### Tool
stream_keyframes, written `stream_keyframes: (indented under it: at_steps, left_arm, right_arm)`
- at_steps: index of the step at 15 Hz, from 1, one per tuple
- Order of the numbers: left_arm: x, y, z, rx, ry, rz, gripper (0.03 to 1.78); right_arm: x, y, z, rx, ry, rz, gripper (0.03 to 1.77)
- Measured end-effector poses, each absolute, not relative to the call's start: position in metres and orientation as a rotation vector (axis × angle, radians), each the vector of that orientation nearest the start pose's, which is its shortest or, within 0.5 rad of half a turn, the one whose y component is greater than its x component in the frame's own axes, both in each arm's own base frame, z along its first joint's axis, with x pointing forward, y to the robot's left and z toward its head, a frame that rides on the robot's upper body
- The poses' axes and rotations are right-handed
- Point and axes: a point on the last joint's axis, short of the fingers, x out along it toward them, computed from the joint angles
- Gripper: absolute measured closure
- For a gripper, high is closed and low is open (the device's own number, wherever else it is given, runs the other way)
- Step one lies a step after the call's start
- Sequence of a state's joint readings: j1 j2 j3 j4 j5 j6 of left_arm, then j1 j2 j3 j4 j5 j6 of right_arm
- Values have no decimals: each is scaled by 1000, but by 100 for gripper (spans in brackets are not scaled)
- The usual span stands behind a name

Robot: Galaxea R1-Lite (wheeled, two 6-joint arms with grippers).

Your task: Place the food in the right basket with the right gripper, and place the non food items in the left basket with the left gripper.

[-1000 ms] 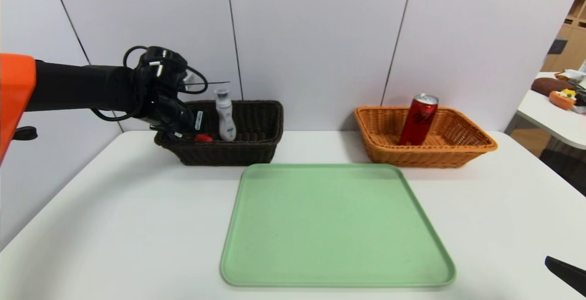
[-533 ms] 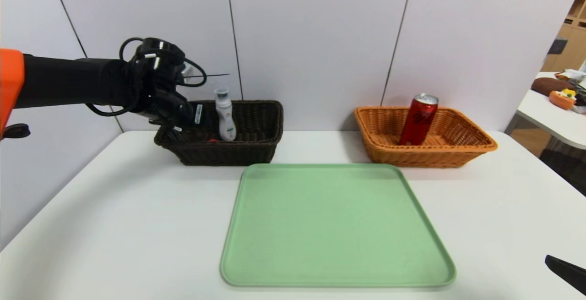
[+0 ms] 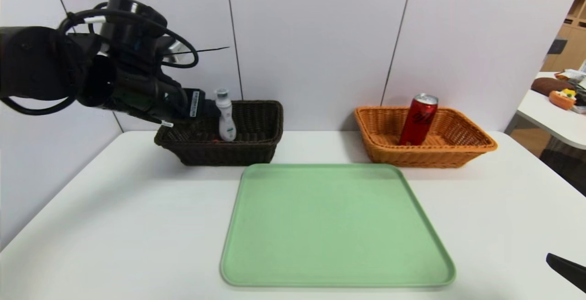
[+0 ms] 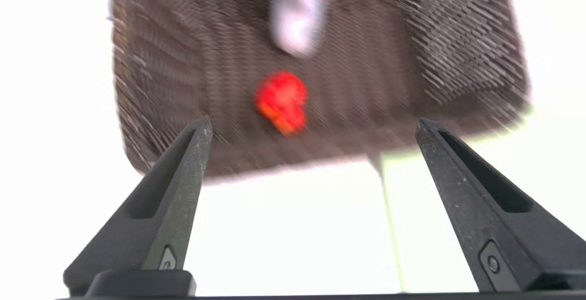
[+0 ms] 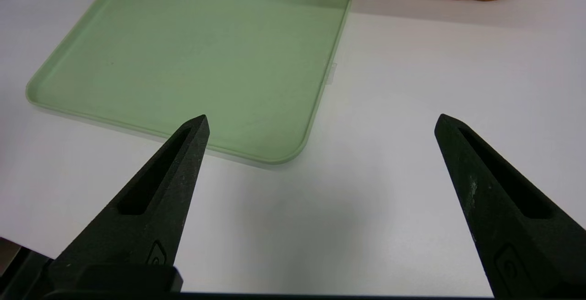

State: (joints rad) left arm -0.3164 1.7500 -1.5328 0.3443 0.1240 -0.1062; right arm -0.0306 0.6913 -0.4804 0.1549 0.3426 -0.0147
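Bottle (image 3: 225, 116) and duck (image 4: 280, 101) sit in dark basket (image 3: 256, 146), can (image 3: 418, 119) in orange basket (image 3: 458, 151); left hand (image 4: 313, 128) spread apart.

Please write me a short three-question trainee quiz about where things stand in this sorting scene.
1. True or false: the red duck toy lies in the dark brown basket.
2. Which basket holds the red drink can? A) dark brown B) orange wicker basket
3. Fill in: the left gripper stands ____ and holds nothing.

Key: 1 true; 2 B; 3 open. The white bottle shares the duck's basket; the green tray is bare.
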Motion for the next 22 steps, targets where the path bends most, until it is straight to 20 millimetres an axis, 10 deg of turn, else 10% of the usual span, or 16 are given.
stream_keyframes:
  at_steps: [10,22]
  left_arm:
    - [139,-101,248,136,655,-503,14]
    - [60,-29,229,24,508,-388,12]
  right_arm:
    - [48,11,193,55,351,485,10]
    - [-3,4,188,-22,347,239,10]
